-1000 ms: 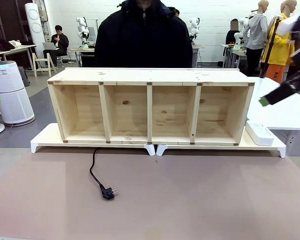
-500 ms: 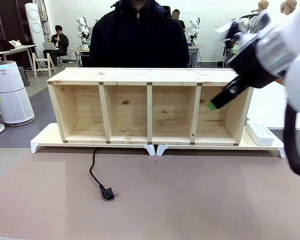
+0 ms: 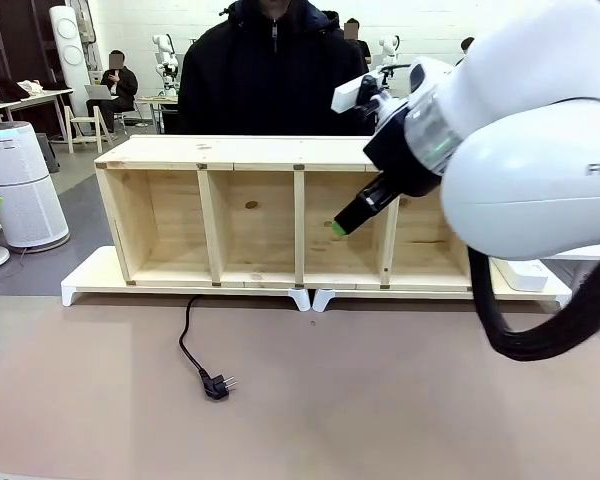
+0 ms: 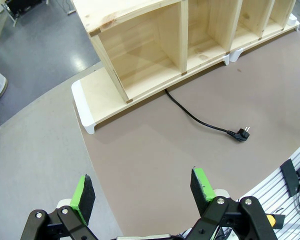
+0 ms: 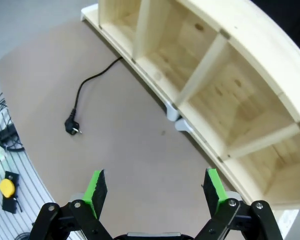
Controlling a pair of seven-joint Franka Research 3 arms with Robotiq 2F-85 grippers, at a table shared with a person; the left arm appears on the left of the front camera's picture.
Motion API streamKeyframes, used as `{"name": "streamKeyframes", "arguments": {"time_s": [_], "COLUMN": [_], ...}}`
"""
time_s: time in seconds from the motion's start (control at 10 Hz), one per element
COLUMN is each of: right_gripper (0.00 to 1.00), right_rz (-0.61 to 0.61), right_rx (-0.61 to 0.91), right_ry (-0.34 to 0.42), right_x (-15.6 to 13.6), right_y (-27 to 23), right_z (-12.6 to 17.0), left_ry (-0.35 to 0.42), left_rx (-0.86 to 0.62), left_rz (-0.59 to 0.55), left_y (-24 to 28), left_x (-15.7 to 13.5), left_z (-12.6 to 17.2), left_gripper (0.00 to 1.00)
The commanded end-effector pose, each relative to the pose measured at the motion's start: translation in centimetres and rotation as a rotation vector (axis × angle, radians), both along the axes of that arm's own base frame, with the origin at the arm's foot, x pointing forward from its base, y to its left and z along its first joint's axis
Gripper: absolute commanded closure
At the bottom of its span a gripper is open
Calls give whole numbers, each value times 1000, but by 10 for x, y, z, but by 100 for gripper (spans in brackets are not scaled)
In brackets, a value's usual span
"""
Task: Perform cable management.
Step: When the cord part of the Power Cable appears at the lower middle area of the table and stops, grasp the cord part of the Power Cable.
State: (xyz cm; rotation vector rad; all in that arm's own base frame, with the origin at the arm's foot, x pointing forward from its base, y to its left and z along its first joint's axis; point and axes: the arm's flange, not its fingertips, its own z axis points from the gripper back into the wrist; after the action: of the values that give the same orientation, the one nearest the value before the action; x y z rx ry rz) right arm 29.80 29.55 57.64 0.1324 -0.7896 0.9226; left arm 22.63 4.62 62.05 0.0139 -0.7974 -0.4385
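Swung in before the shelf (image 3: 250,152), right end effector (image 5: 156,187) gapes, left end effector (image 4: 142,189) likewise; thin black cable (image 3: 183,345) curls on tabletop (image 3: 400,400).

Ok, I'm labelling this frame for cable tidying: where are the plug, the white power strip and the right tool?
plug (image 3: 215,385): front view, on its black body.
white power strip (image 3: 526,274): front view, on its top face.
right tool (image 5: 155,192): right wrist view, midway between its open fingertips.
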Motion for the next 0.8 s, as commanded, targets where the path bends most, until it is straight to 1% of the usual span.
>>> {"name": "streamKeyframes", "arguments": {"time_s": [0.0,0.2,0.3,0.4,0.5,0.7], "right_gripper": [0,0,0,0,0,0], "right_rz": [45,71,89,101,105,70], "right_rx": [34,45,36,38,40,12], "right_ry": [61,79,101,103,85,47], "right_x": [8,11,12,9,6,2], "right_y": [26,49,61,71,80,100], "right_z": [-15,-23,-35,-44,-50,-66], "left_ry": [-5,-5,-5,-5,-5,-5], "left_rx": [-4,-4,-4,-4,-4,-4], "left_rz": [19,19,19,19,19,19], "left_y": [1,1,1,1,1,1], "left_x": [2,2,2,2,2,2], "left_z": [0,0,0,0,0,0], "left_gripper": [0,0,0,0,0,0]}}
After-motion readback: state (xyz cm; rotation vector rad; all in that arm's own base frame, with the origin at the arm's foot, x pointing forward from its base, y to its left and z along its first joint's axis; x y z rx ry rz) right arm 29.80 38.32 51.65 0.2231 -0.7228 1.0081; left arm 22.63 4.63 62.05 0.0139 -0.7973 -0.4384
